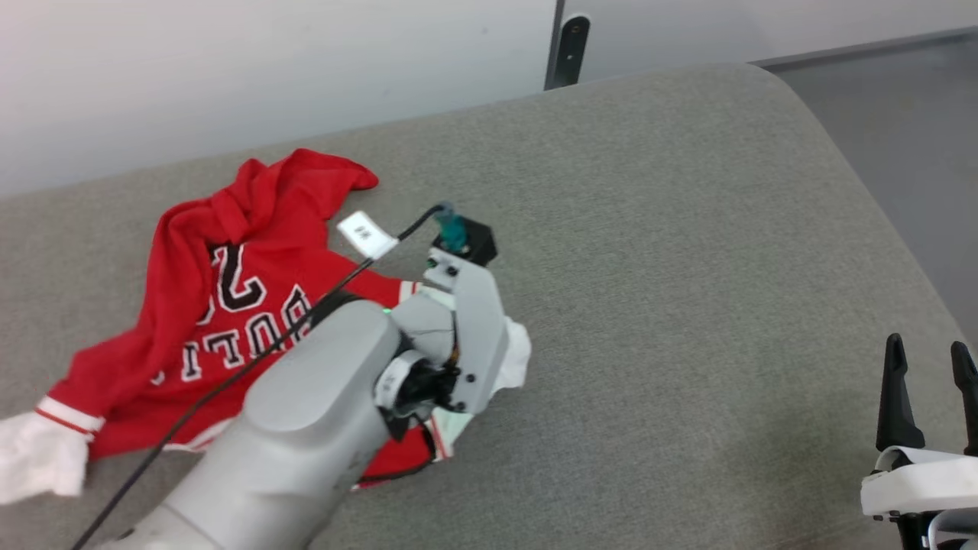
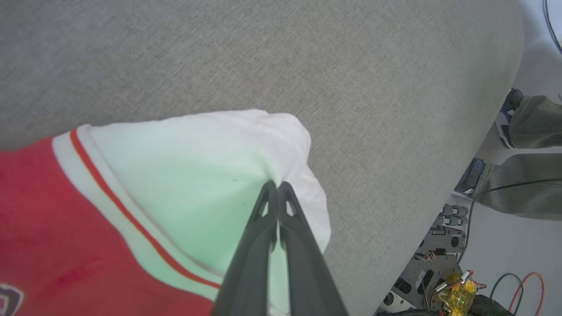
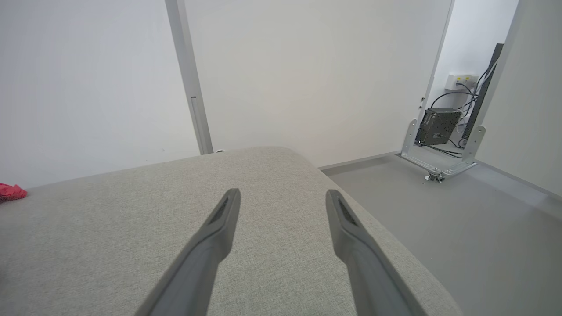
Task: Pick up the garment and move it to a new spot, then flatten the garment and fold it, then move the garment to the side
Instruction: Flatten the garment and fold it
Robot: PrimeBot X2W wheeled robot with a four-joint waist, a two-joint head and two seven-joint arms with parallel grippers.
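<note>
The garment [image 1: 229, 305] is a red jersey shirt with white sleeves and black-and-white lettering, lying crumpled at the left of the grey padded surface [image 1: 688, 267]. My left arm reaches over its right side. In the left wrist view my left gripper [image 2: 277, 185] is shut, its tips pinching a fold of the white sleeve [image 2: 197, 166] beside the red-and-white striped trim [image 2: 109, 193]. My right gripper [image 1: 928, 359] stands open at the lower right, well away from the shirt, with nothing between its fingers [image 3: 219, 228]. A scrap of red garment [image 3: 11, 192] shows at the far left of the right wrist view.
The padded surface curves down to a grey floor [image 1: 917, 114] on the right, with a pale wall [image 1: 229, 69] behind. A person's legs [image 2: 527, 184] stand past the surface's edge. A black box [image 3: 439, 126] on a metal frame sits in the far corner.
</note>
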